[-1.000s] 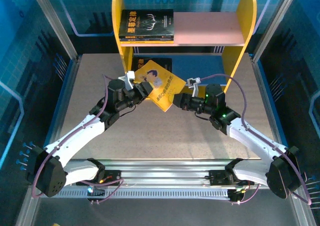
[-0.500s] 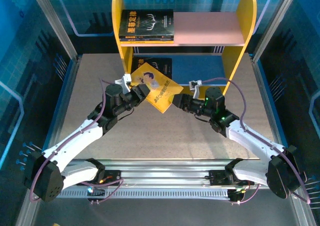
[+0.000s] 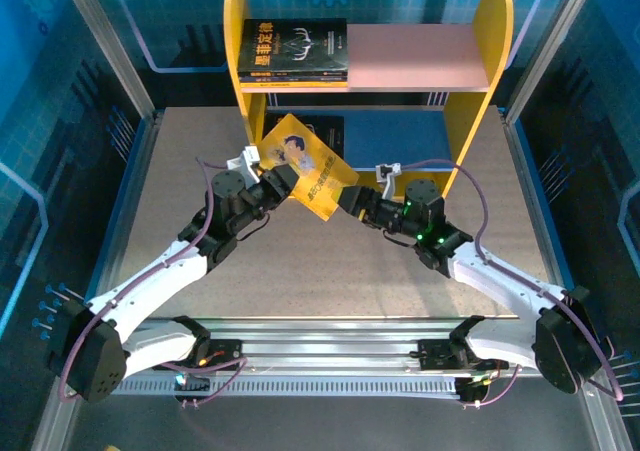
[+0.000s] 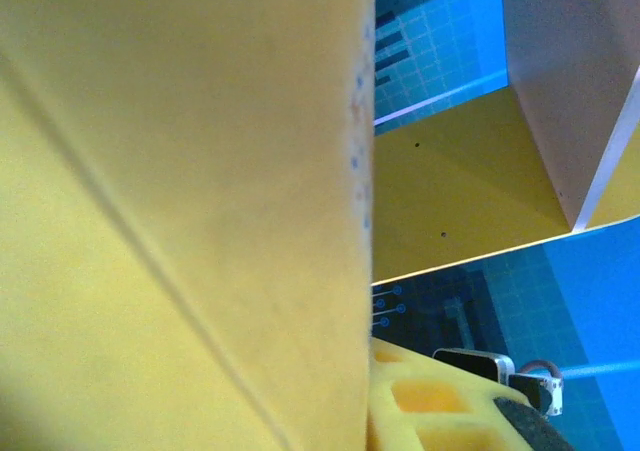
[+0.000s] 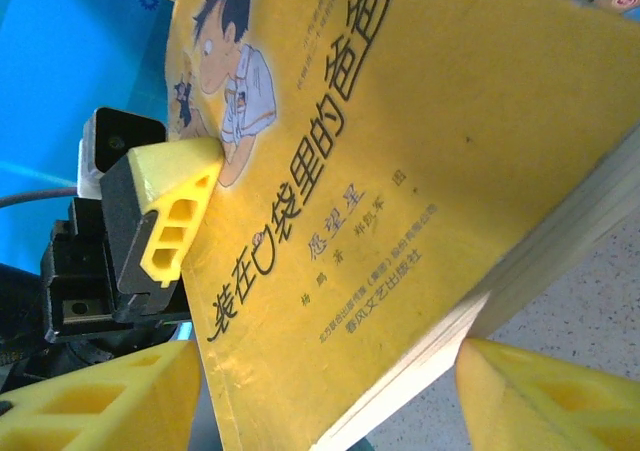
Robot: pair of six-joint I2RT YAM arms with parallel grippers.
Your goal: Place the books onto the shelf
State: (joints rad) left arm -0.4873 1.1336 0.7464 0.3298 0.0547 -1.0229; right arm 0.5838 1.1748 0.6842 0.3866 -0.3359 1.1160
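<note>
A yellow book (image 3: pixel 305 163) with a cartoon boy on its cover hangs tilted in front of the shelf (image 3: pixel 490 41). My left gripper (image 3: pixel 283 181) is shut on its left corner; its finger (image 5: pixel 170 206) presses the cover. My right gripper (image 3: pixel 347 198) stands open, and the yellow book's (image 5: pixel 400 171) lower corner lies between its fingers (image 5: pixel 110 401). Black books (image 3: pixel 293 49) with an antler design lie stacked on the pink board. A dark book (image 3: pixel 322 126) lies on the blue board behind the yellow one. The cover (image 4: pixel 180 211) covers the left half of the left wrist view.
The shelf's yellow side panel (image 4: pixel 450 201) and the pink board's underside (image 4: pixel 560 71) show close beyond the left gripper. The pink board's right half (image 3: pixel 420 56) is bare. Metal frame posts (image 3: pixel 105 41) and blue walls bound the table (image 3: pixel 180 161).
The yellow book has risen and shifted up-left toward the shelf, tilting more upright. Both grippers moved with it, the right one creeping left, the left arm drawing back.
</note>
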